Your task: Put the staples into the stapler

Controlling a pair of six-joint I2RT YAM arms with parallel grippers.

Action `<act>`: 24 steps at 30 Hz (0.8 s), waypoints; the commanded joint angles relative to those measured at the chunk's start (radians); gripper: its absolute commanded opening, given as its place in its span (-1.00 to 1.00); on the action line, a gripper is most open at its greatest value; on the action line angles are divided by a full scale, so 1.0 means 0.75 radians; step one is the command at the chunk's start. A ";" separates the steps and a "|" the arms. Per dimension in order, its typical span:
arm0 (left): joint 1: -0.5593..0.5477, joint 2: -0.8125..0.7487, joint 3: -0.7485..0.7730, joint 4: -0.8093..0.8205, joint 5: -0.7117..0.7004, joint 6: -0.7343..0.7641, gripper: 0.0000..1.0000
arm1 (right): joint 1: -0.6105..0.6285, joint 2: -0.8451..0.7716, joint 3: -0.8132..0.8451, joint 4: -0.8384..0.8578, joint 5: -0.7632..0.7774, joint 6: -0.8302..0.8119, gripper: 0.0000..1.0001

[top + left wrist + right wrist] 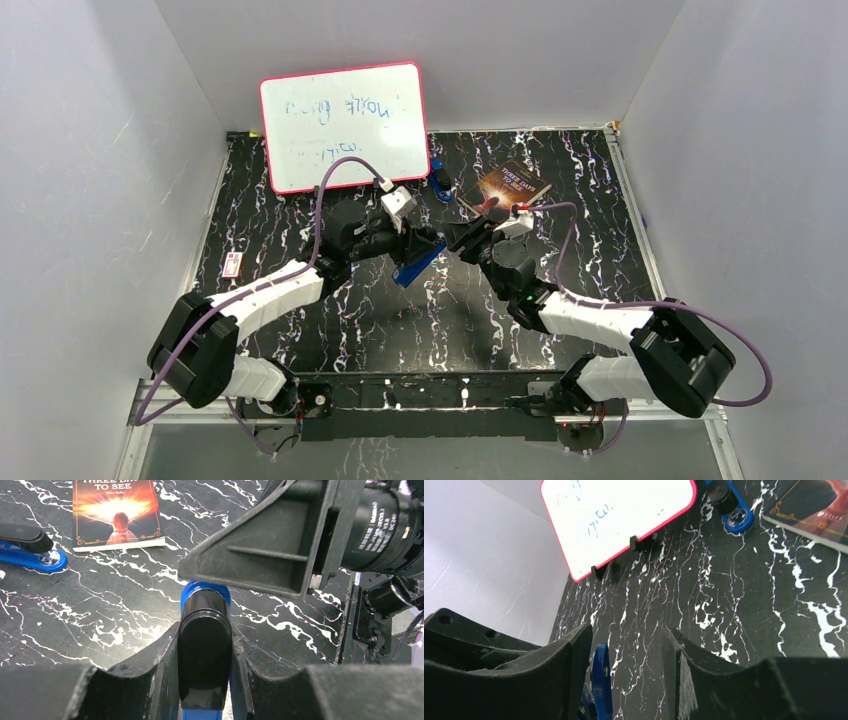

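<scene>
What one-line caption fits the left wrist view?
Left arm's jaws clamp a blue-and-black stapler; a book and second stapler lie on the marbled table.

Both arms reach inward mid-table, the left hand [205, 645] clamped tight, the right hand [626, 650] spread open.

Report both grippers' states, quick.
Left gripper: shut on the blue-and-black plastic stapler.
Right gripper: open, holding nothing.

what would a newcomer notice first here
Mid-table, the left gripper clamps a blue-and-black stapler, with the open right gripper close by its far end. Behind them, a pink-framed whiteboard stands at the back left, with a second blue stapler and a book lying to its right.
</scene>
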 commanded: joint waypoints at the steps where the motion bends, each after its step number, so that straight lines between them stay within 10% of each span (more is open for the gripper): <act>1: -0.007 -0.026 0.021 0.130 0.003 -0.018 -1.00 | -0.013 0.029 0.061 0.042 -0.080 0.053 0.19; 20: -0.011 0.014 0.014 0.160 -0.051 -0.011 -1.00 | -0.020 0.092 0.032 0.107 -0.254 0.075 0.08; 24: -0.010 0.005 0.003 0.177 -0.056 -0.025 -1.00 | -0.026 0.110 0.037 0.081 -0.255 0.086 -0.21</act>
